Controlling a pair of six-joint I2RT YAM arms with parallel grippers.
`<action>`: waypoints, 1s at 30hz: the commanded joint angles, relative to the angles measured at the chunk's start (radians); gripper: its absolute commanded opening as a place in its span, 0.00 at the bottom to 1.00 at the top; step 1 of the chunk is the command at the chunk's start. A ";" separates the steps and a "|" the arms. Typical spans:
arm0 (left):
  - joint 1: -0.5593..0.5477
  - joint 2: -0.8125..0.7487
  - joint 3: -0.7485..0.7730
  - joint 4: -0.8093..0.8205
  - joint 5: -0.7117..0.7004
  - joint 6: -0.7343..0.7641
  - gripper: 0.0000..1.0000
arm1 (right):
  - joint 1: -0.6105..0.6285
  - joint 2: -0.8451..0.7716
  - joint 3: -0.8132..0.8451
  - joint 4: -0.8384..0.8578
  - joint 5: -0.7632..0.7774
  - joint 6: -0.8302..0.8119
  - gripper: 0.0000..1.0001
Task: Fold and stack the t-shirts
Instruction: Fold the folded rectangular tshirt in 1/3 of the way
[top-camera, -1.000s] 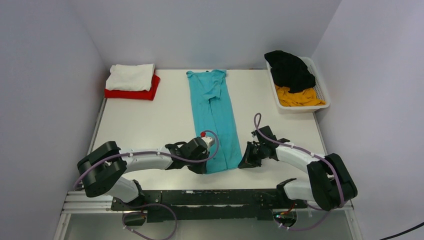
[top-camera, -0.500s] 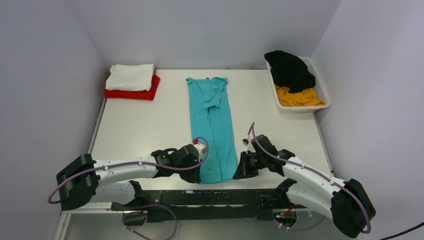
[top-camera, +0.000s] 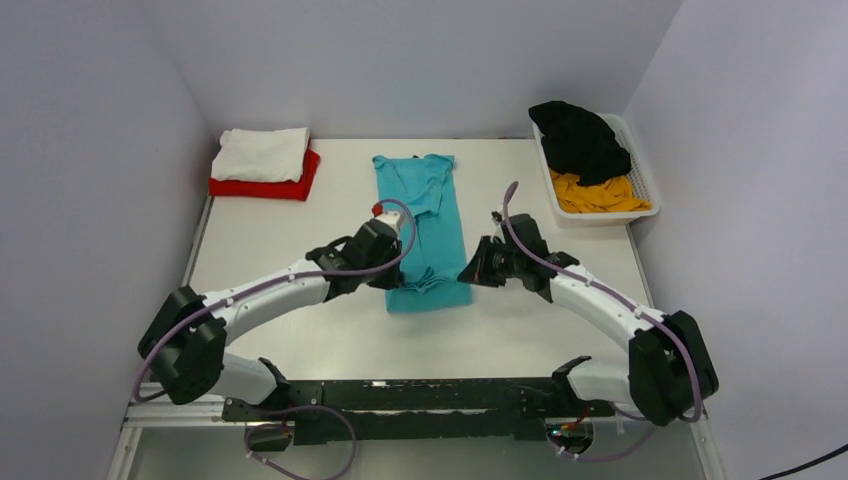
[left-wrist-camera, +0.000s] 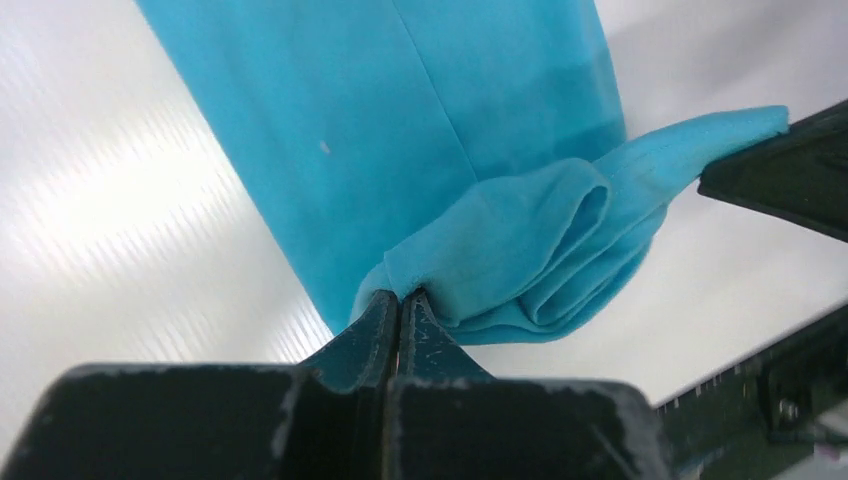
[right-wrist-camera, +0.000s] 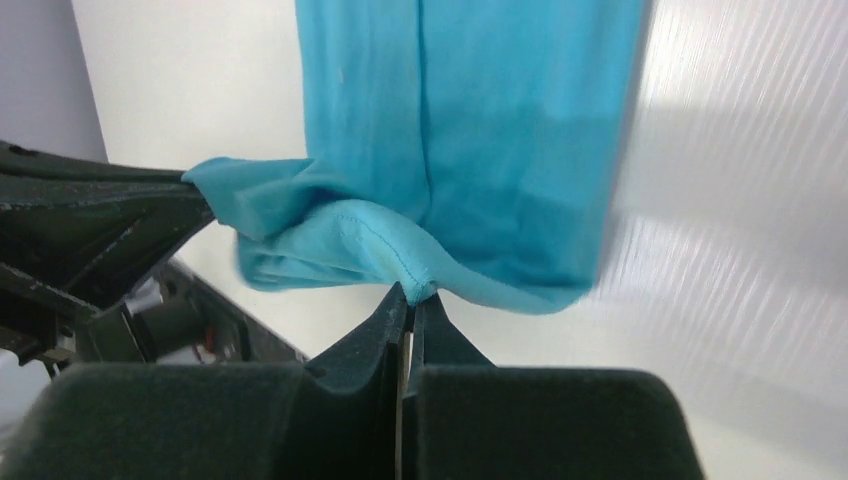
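The teal t-shirt lies in a long narrow strip down the table's middle, its near end lifted and doubled back. My left gripper is shut on the near left corner of the teal shirt. My right gripper is shut on the near right corner. The hem hangs in loose folds between the two grippers. A folded white t-shirt lies on a folded red t-shirt at the back left. A black t-shirt and a yellow-orange t-shirt lie crumpled in the basket.
The white slatted basket stands at the back right against the wall. Grey walls close in the left, back and right sides of the table. The black rail of the arm bases runs along the near edge.
Both grippers have carried the shirt's near hem up and away from the near edge toward the table's middle. The strip now lies shorter, its near end folded over.
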 joint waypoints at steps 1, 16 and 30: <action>0.081 0.064 0.126 0.009 -0.063 0.080 0.00 | -0.042 0.111 0.137 0.161 0.043 -0.049 0.00; 0.305 0.315 0.346 0.003 -0.057 0.136 0.08 | -0.116 0.493 0.438 0.184 0.069 -0.083 0.00; 0.358 0.435 0.400 0.156 0.097 0.201 0.10 | -0.154 0.579 0.470 0.243 0.101 -0.089 0.00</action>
